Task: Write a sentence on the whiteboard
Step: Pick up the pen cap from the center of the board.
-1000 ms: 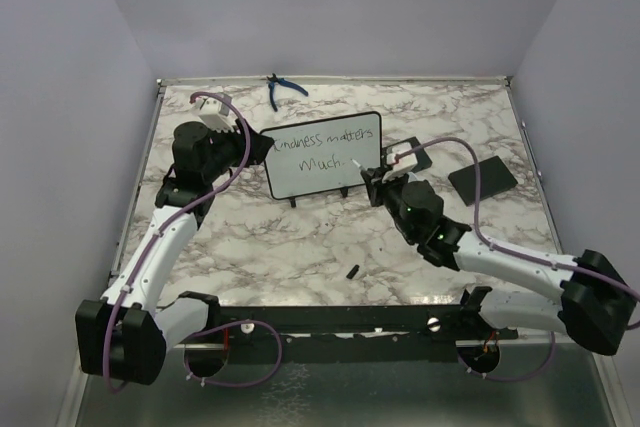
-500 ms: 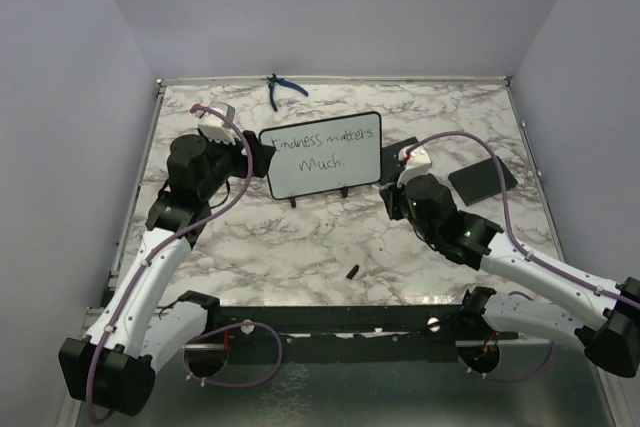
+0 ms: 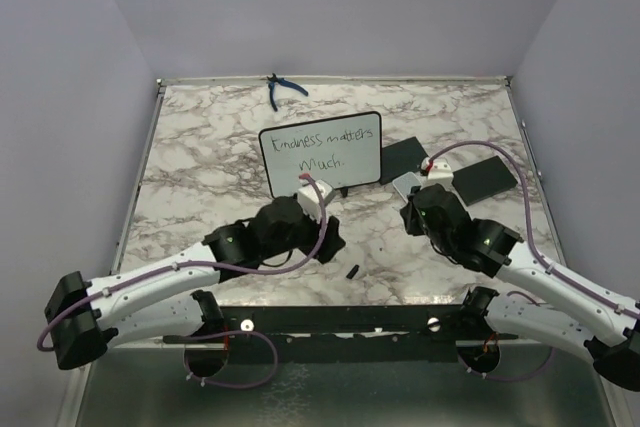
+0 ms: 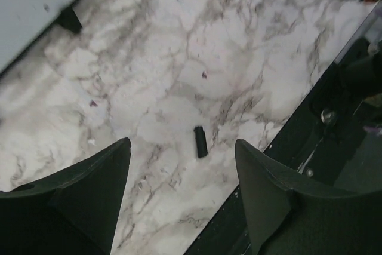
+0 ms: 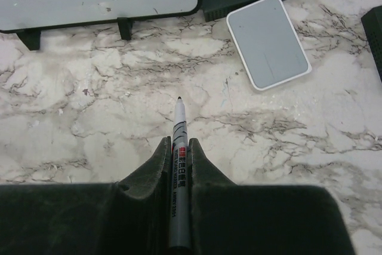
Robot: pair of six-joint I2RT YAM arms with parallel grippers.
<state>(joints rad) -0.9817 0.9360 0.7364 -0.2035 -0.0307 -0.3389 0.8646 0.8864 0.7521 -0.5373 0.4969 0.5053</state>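
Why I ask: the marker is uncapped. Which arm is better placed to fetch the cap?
Left. The left gripper, open, hovers close to the cap; the right gripper is shut on the marker.

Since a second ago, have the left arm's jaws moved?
Yes. The left jaws swung from the whiteboard's left edge toward the near edge of the table, now near the small black cap.

White whiteboard [image 3: 330, 179], black sentence [image 3: 315, 142], grey-veined white marble table [image 3: 200, 147], pale grey eraser [image 5: 268, 43].
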